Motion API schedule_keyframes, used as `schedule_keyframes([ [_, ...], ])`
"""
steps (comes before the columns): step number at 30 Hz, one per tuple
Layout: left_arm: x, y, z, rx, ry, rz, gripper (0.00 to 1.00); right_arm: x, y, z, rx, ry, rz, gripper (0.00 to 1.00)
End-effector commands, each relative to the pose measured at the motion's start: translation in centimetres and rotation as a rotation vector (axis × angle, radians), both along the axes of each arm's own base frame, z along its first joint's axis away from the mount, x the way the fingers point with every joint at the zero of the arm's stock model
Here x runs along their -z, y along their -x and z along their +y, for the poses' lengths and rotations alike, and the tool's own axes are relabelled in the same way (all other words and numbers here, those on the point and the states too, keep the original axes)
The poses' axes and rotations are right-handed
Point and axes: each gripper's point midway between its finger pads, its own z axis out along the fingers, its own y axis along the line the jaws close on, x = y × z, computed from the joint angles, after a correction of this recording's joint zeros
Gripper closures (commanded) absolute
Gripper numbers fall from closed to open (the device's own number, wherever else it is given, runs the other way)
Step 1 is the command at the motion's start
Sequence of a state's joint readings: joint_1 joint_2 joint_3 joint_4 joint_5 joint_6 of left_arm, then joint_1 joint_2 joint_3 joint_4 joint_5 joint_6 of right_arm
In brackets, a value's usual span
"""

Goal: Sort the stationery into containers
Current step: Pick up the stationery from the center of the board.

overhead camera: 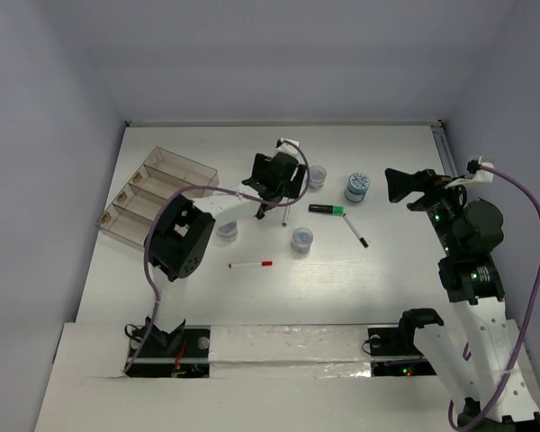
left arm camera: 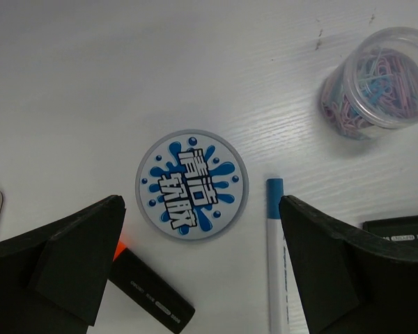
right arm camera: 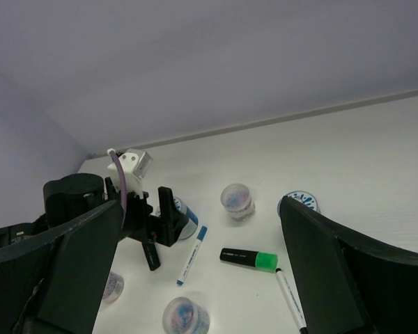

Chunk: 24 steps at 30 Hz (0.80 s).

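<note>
Reaching for the jar [left arm camera: 191, 184], mid-table toward the far edge. Poised above it with left gripper [left arm camera: 198, 202] spread wide, clamped on nothing. Next: lower, close on the jar's sides, clear of pen [left arm camera: 275, 257] and highlighter [left arm camera: 150, 292] just beside, then carry to tray [overhead camera: 157, 193] at far-left corner. Parked near right edge with right gripper [overhead camera: 394, 186] spread, empty.

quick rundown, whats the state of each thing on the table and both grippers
left gripper: open, jaws either side of the splash-lid jar, not touching
right gripper: open, empty
splash-lid jar: upright, lid on
paper-clip jar: standing, holds clips
organiser tray: compartments look empty
green highlighter: capped, lying flat
blue-cap pen: capped, lying flat
red-cap pen: capped, lying flat
</note>
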<state>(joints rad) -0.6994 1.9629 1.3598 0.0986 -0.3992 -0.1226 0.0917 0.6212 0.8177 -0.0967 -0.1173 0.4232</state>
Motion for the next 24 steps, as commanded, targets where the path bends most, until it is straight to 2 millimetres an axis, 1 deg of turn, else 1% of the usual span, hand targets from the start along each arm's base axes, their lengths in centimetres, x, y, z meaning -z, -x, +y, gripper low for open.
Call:
schedule_keyframes([
  [1,-1.9,-1.7,-0.4,-0.002,-0.003,-0.050,0.08,-0.9,-0.1,0.3,-0.020,-0.002,-0.040,0.00],
  [2,-1.9,-2.1,-0.2,-0.010,-0.003,-0.050,0.09,-0.9,-0.1,0.3,-0.021,-0.002,-0.040,0.00],
  [4,-1.3,-2.3,-0.4,-0.002,-0.007,-0.042,0.16,-0.9,-0.1,0.4,-0.023,-0.002,-0.038,0.00],
  [5,-1.2,-2.7,0.0,-0.012,-0.006,-0.043,0.18,-1.0,-0.1,0.4,-0.023,-0.002,-0.041,0.00],
  [7,-0.6,-2.7,-0.1,-0.009,-0.009,-0.033,0.18,-0.8,-0.1,0.4,-0.024,-0.002,-0.037,0.00],
  [8,-0.7,-3.2,0.3,-0.020,-0.007,-0.036,0.18,-0.7,-0.2,0.4,-0.024,-0.001,-0.035,0.00],
  [11,-0.7,-3.4,0.1,-0.014,-0.005,-0.040,0.30,-0.6,-0.3,0.5,-0.029,-0.002,-0.032,0.00],
  [15,-1.4,-3.6,-0.2,-0.011,0.005,-0.051,0.62,-0.6,-0.4,0.5,-0.029,-0.002,-0.029,0.00],
  [16,-2.6,-3.6,-0.3,-0.012,0.025,-0.070,0.67,-0.6,-0.4,0.5,-0.027,-0.002,-0.029,0.00],
  [18,-4.6,-3.6,-0.5,-0.011,0.069,-0.103,0.72,-0.5,-0.4,0.5,-0.028,-0.004,-0.028,0.00],
  [19,-7.2,-3.8,0.0,-0.022,0.108,-0.143,0.72,-0.4,-0.4,0.5,-0.029,-0.003,-0.028,0.00],
  [20,-8.9,-3.8,0.0,-0.025,0.135,-0.170,0.73,-0.3,-0.5,0.5,-0.031,-0.005,-0.025,0.00],
  [21,-10.5,-4.3,1.1,-0.052,0.168,-0.193,0.74,-0.3,-0.6,0.6,-0.032,-0.004,-0.025,0.00],
  [22,-13.2,-4.2,1.8,-0.061,0.213,-0.230,0.74,-0.2,-0.7,0.6,-0.032,-0.003,-0.021,0.00],
  [24,-15.6,-4.6,3.6,-0.096,0.255,-0.259,0.74,0.0,-0.8,0.5,-0.029,-0.002,-0.015,0.00],
])
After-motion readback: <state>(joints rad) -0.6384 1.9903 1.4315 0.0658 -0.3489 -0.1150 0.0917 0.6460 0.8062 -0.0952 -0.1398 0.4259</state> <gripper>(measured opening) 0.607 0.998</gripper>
